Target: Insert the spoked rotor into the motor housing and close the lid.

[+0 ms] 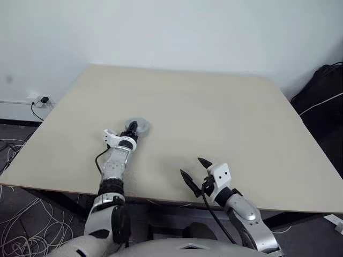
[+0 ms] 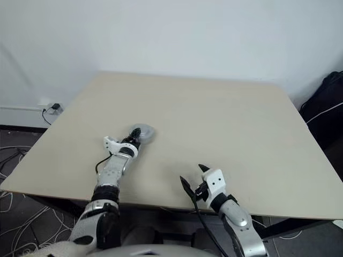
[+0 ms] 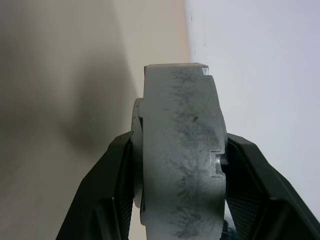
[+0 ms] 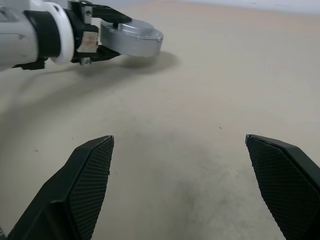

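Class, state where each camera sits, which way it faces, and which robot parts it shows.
Head eyes: on the head, looking forward and down over the table; both arms show.
Left wrist: along the left end effector, clamped on the motor housing.
Right wrist: across the table, past the open right end effector.
Shared: all views show the motor housing.

No lettering, label, number or sign can be read anywhere.
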Controlling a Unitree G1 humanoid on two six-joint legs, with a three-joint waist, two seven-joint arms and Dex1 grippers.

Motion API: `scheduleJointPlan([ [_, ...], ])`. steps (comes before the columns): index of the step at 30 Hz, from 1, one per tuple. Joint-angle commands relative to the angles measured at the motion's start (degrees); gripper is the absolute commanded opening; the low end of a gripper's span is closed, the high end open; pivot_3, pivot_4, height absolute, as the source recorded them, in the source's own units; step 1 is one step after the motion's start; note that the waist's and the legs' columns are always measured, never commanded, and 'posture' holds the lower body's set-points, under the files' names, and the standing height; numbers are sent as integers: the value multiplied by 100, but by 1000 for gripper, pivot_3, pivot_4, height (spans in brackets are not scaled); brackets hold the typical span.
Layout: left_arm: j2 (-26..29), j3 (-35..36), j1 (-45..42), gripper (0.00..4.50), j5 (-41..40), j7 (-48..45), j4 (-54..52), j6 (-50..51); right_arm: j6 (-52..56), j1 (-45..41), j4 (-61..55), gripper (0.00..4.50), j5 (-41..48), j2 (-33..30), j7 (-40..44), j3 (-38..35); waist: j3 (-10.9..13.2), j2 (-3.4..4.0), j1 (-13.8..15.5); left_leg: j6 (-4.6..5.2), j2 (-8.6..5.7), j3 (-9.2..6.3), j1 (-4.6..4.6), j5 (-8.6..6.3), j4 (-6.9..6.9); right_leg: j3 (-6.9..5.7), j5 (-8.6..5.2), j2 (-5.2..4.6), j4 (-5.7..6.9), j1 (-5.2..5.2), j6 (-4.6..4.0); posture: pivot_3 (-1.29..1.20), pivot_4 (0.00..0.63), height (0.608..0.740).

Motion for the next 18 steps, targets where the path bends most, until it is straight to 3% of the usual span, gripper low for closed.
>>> scheduleJointPlan([
  [1,166,75,-570,2107,429,119,540,-216,101,-69,-165,4500,-21,26,17,-73,0,0,8,-1,0,0,-1,1,0,-1,0,0,0,0,0,0,0,740],
  [8,231,119,-788,2107,1057,296,1190,-181,439,-28,-262,4500,21,49,51,-82,-8,4,29,-18,-3,0,13,-5,3,-3,9,-13,2,13,3,0,0,740],
  [15,82,191,-25,4348,1155,664,230,370,547,8,-324,4500,-25,63,13,-105,-76,34,-38,-21,0,-1,17,-6,-3,8,20,-58,4,8,5,0,0,740],
  [18,-55,132,692,4465,1084,897,-801,850,585,7,-334,4500,-30,63,20,-108,-117,44,-142,-21,-2,1,21,-9,-17,21,19,-65,2,4,4,0,0,740],
])
